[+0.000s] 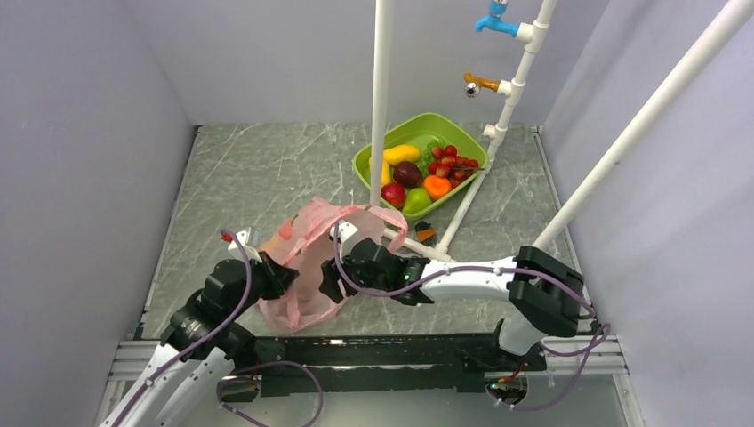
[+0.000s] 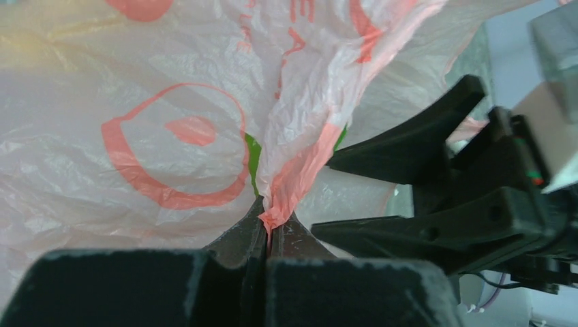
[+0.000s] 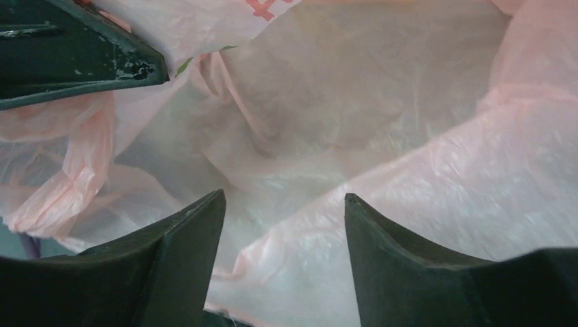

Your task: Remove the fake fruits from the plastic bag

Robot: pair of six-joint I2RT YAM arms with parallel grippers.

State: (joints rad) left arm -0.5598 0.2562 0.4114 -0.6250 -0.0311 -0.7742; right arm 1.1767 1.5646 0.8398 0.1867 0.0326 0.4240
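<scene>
**Top view.** The table is a grey, marble-veined slab enclosed by plain pale lavender walls. White round pipes stand and slant over its far right part. One pipe carries a blue tap and an orange tap.

A glossy green tub sits at the far right. It holds the fruits: red grapes, apple, pear and banana, among others.

The bag, thin crumpled translucent pink film, lies near the front between the two arms. The left gripper meets its left side. The right gripper reaches into its mouth.

**Left wrist view.** The left gripper is fully closed, pinching a gathered fold of the bag. The film is crinkled and printed with orange-red ring marks. A sliver of green shows past the fold; what it is cannot be told. The right gripper's black tapered fingers stand just to the right.

**Right wrist view.** The right gripper has its jaws parted and clamps nothing. The loose film of the bag fills the view beyond. No fruit is visible inside.
</scene>
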